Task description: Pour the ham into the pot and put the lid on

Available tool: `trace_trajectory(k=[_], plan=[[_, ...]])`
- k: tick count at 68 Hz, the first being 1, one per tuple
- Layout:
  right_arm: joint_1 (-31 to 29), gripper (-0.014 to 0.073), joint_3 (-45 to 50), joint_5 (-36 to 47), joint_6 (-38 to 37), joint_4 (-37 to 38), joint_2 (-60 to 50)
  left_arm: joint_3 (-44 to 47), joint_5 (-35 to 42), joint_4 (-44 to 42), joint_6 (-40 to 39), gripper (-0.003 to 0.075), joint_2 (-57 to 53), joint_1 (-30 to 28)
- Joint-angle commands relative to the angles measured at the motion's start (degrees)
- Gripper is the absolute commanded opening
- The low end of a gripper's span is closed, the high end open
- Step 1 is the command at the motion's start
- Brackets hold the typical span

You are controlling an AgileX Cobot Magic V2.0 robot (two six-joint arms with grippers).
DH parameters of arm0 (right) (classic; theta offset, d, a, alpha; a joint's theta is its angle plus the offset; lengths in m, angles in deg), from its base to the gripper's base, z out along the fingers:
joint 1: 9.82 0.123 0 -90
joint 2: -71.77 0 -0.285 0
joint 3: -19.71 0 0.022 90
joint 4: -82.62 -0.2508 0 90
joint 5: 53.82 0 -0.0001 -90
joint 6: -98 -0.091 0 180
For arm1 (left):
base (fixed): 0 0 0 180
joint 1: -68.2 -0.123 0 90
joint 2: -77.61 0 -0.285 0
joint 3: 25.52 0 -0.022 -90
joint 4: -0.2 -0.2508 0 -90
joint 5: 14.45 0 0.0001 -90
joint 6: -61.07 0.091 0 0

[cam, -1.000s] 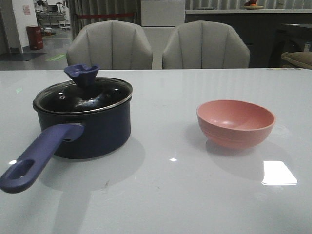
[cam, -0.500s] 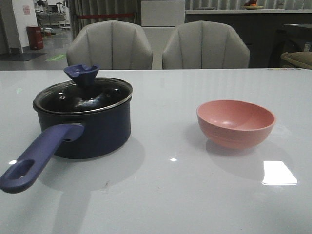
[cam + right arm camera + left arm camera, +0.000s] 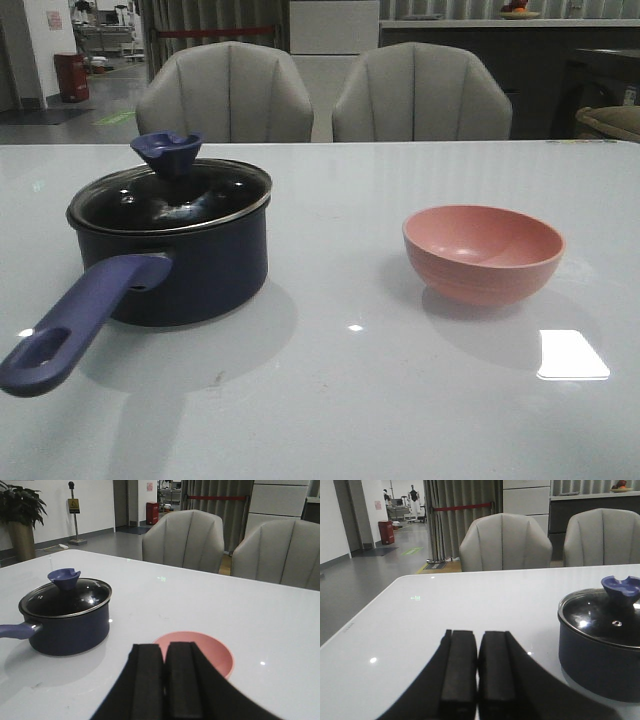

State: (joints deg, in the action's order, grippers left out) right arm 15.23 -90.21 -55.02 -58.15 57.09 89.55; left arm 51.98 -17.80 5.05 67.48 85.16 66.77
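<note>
1. The left gripper (image 3: 478,672) has its two black fingers (image 3: 459,670) pressed together, holding nothing, above the white table (image 3: 445,610).
2. The navy pot (image 3: 600,652) stands ahead of the gripper and off to one side, apart from it.
3. The glass lid (image 3: 600,617) sits on the pot, its purple-blue knob (image 3: 620,587) upright.
4. Two grey chairs (image 3: 505,542) stand beyond the table's far edge.

Pot (image 3: 185,270): dark navy saucepan, upright on the table's left side, long purple-blue handle pointing toward the near-left edge. Lid (image 3: 170,195): glass, steel rim, flared purple-blue knob, seated flat on pot. Ham not visible.
</note>
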Motion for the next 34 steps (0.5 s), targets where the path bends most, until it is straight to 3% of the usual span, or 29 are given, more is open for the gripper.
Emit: trace_trajectory(k=[1,8,34], plan=[[-0.01,0.0148,-1.51,4.34,0.28,-0.26,0.41,1.19,5.53,-0.32,-4.11,0.0133,-1.17,0.78],[-0.01,0.0148,-1.51,4.34,0.28,-0.26,0.41,1.19,5.53,-3.05,-10.01,0.0133,-1.17,0.78],[-0.01,0.0148,-1.51,4.34,0.28,-0.26,0.41,1.19,5.18,-3.35,-10.02,0.0133,-1.17,0.78]])
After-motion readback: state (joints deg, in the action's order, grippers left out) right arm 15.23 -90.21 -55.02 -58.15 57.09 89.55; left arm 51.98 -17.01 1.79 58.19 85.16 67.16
